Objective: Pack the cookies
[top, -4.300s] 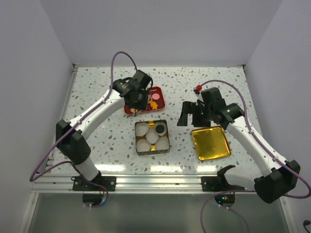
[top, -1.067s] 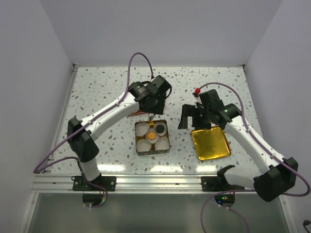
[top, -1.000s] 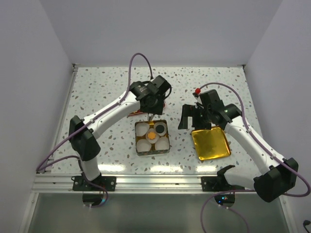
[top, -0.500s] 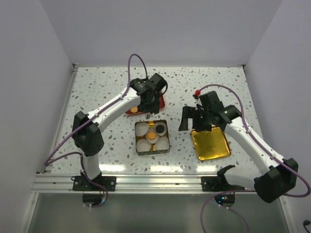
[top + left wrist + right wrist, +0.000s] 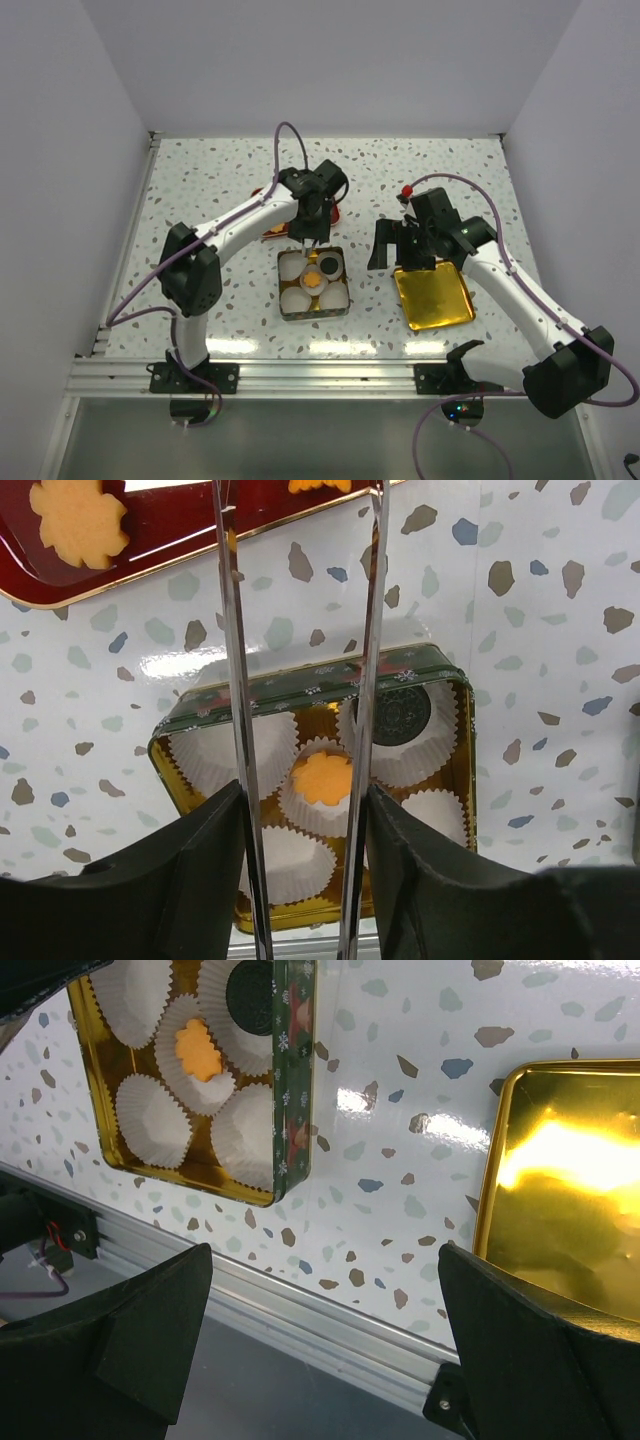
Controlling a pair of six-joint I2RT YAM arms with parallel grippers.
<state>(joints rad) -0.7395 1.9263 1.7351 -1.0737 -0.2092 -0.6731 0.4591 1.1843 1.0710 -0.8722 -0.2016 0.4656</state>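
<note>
An orange flower cookie (image 5: 322, 778) lies in the middle paper cup of the green tin (image 5: 287, 313). A dark cookie (image 5: 401, 714) sits in the cup beside it. More orange cookies (image 5: 79, 522) lie on the red tray (image 5: 180, 532). My left gripper (image 5: 303, 800) is shut on metal tongs (image 5: 232, 680). Their blades stand apart with nothing between them and run past the tin toward the tray. In the top view this gripper (image 5: 306, 222) hangs between tray and tin. My right gripper (image 5: 400, 246) stands open and empty beside the tin.
A gold lid (image 5: 433, 295) lies right of the tin, partly under my right arm. Several white paper cups (image 5: 287, 860) in the tin hold nothing. The table's metal front rail (image 5: 330, 1310) shows below my right gripper (image 5: 325, 1250). The left arm hides most of the red tray (image 5: 268, 232).
Earlier the middle cup was empty and the tongs were over the tray; now the orange cookie lies in it. In the last second the left arm moved slightly down toward the tin. The right arm stayed.
</note>
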